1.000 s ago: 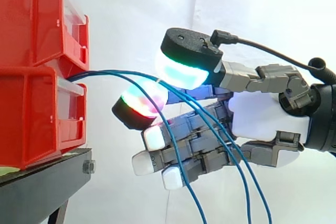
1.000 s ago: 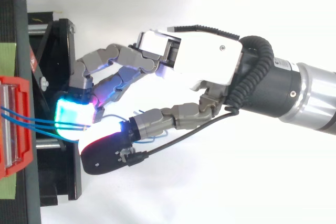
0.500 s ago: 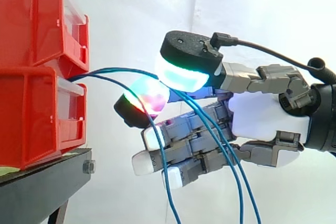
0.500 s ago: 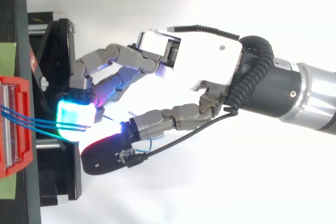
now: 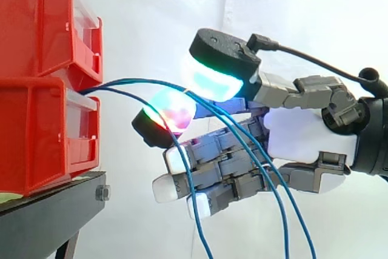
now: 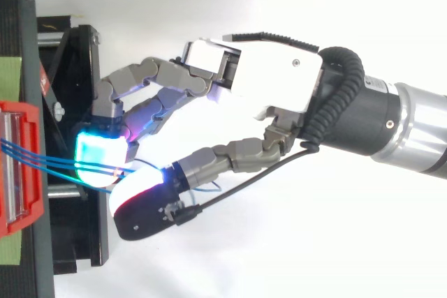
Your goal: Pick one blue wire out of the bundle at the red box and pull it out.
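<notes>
Side view: your hand (image 5: 303, 137) pinches the blue wires (image 5: 139, 80) beside the red box (image 5: 42, 131). Next, isolate one, then pull away.

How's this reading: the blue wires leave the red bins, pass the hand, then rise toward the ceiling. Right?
Not quite. The blue wires leave the red bins and pass the hand, but then hang downward, not upward. The side view shows it.
</notes>
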